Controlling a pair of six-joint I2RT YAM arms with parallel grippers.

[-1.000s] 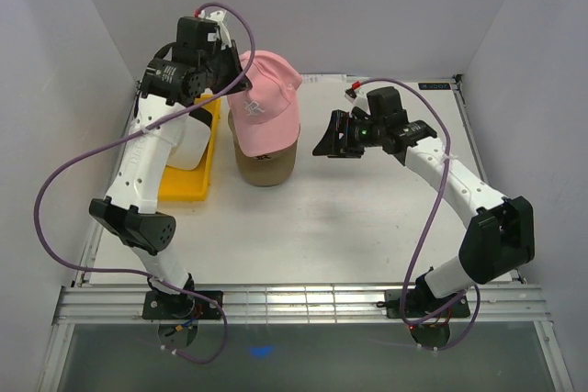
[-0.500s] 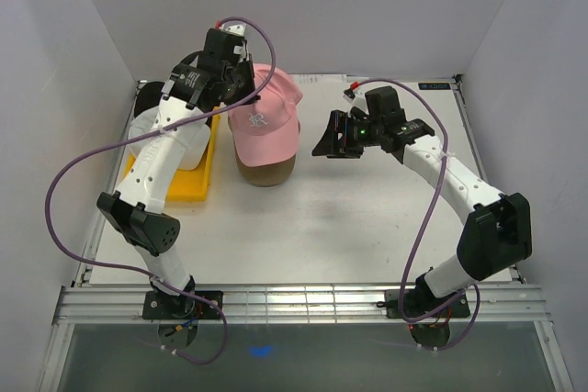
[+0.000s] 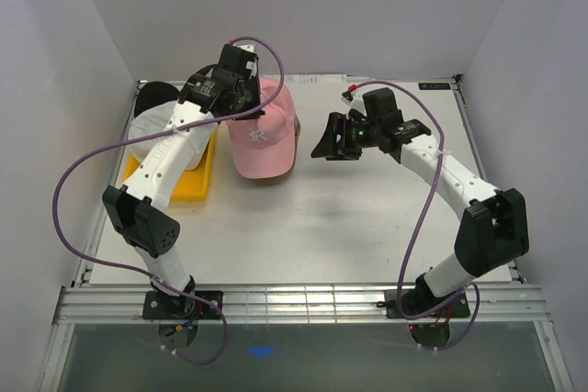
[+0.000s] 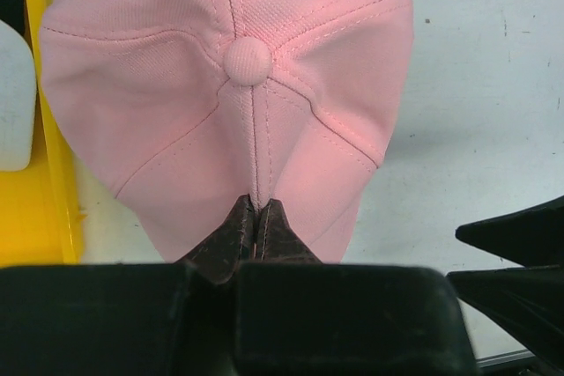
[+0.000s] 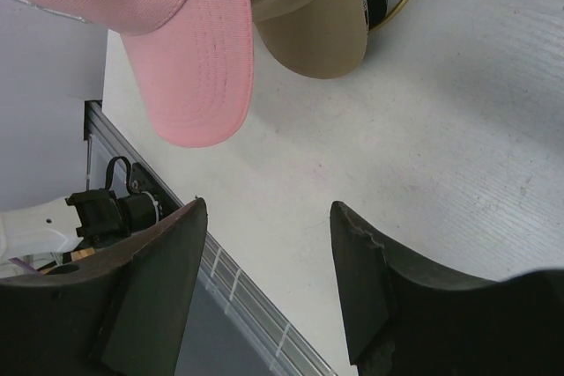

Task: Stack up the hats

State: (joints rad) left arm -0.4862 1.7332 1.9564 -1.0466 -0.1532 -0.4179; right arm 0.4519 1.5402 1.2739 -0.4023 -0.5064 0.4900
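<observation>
We see the left end effector (image 4: 256,217) pinching the pink cap (image 3: 262,135), its white logo unreadable, now lowered further over the tan cap (image 5: 313,28) than a second ago; the right end effector (image 5: 269,209) stands spread beside them

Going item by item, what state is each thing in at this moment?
pink cap: over the tan cap, pinched at the front of its crown by the left gripper
tan cap: under the pink cap, mostly covered
left gripper: shut on the pink cap
right gripper: open, empty, beside the caps
yellow tray: holds a white cap
</observation>
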